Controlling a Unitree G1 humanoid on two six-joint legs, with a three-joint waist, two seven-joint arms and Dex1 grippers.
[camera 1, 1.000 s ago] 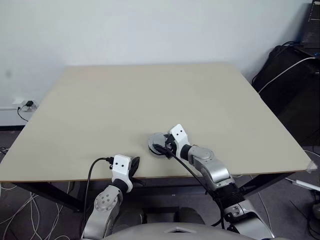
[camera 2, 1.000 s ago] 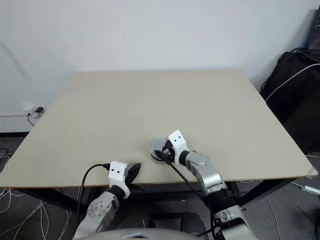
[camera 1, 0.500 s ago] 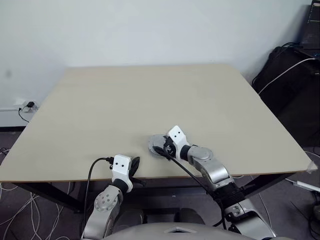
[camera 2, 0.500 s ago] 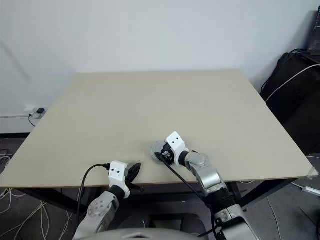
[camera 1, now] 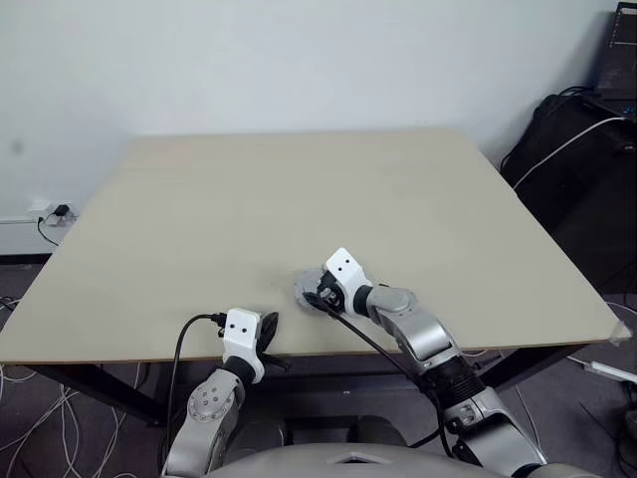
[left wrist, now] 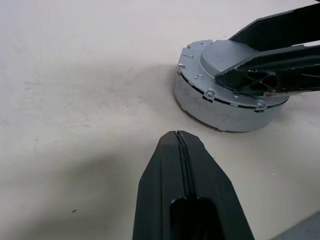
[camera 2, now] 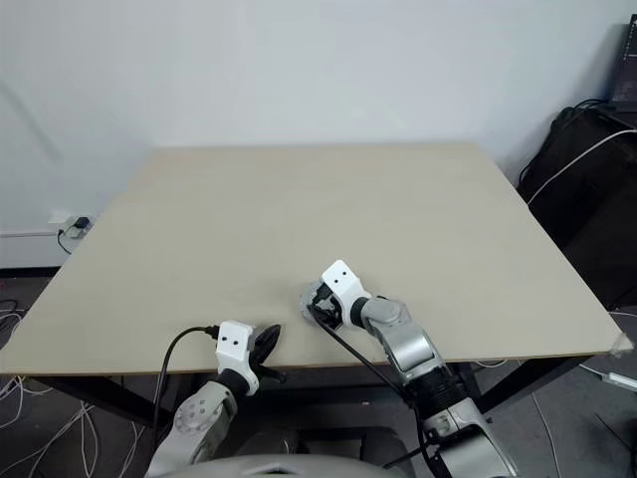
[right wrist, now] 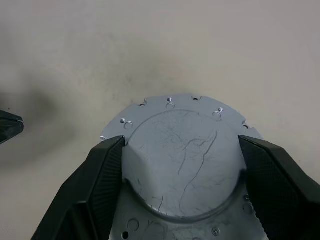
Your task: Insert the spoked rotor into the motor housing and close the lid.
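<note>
1. Two grippers of mine sit at the near edge of the table (camera 1: 299,189); my left gripper (left wrist: 181,139) has its two black fingers pressed flat together, holding nothing, with its tip just above the bare tabletop.
2. My right gripper (right wrist: 181,165) reaches in from the right and stands wide, one finger (right wrist: 100,175) on each side of the raised round centre of the lid (right wrist: 182,150).
3. In the right wrist view the inner faces of both fingers lie against that smooth grey boss, so I am clasping the lid across its middle.
4. The lid shows its smooth grey face up, with small screw holes dotted around its flat rim.
5. It sits on top of a low round grey body, the motor housing (left wrist: 220,107), which rests flat on the table; a thin dark seam runs around the side between the two parts.
6. I cannot tell from here whether the lid is fully seated, and the inside of the housing is hidden.
7. From the head views the assembly (camera 1: 312,288) lies near the front edge of the table, a little right of my left gripper and apart from it.
8. In the left wrist view my right fingers (left wrist: 260,75) cross over the lid's top.
</note>
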